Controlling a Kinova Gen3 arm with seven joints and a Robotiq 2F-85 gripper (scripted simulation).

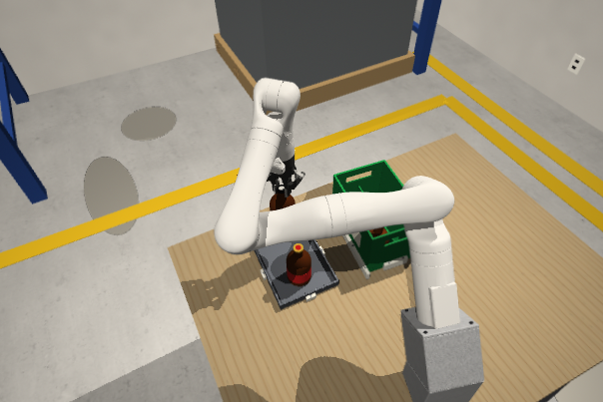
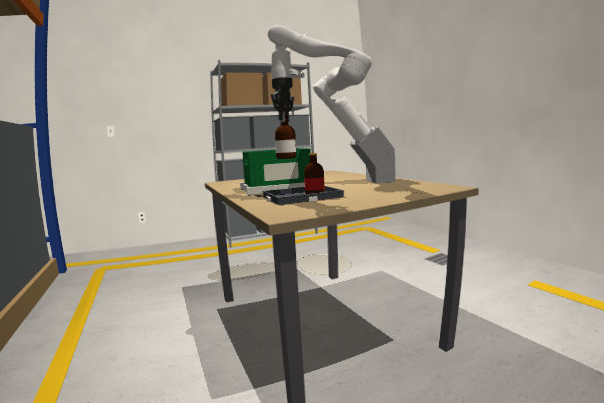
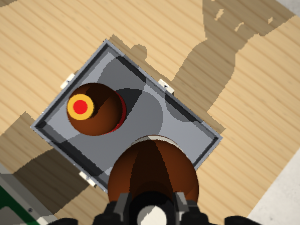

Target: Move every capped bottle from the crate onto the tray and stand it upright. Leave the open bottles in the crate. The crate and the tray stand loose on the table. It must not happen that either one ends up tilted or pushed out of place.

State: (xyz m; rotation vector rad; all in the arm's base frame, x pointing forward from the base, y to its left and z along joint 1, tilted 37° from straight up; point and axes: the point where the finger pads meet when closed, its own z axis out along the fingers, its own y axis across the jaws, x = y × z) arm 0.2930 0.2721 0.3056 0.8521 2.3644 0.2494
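Pincer [image 2: 284, 116] pointed straight down and was clenched on the neck of a brown glass bottle with a white label [image 2: 285, 141], so the bottle hung upright beneath it, ready to be set down without tipping. It hung well above the dark grey shallow tray [image 3: 197, 124], over the half that had room. The grip at the neck left the body and base free, which suits a straight lowering onto the tray floor. Its cap showed between the fingers, black with a white top.

A second brown bottle with a red label and a red-and-yellow cap [image 1: 299, 264] stood upright at the tray's other end, apart from the carried one. The green plastic crate [image 1: 369, 178] stood just beside the tray on the wooden slatted tabletop [image 1: 499, 258], with at least one more brown bottle [image 1: 377, 230] inside, mostly hidden by the arm. Since tray and crate stand loose, a gentle, centred descent seemed wise.
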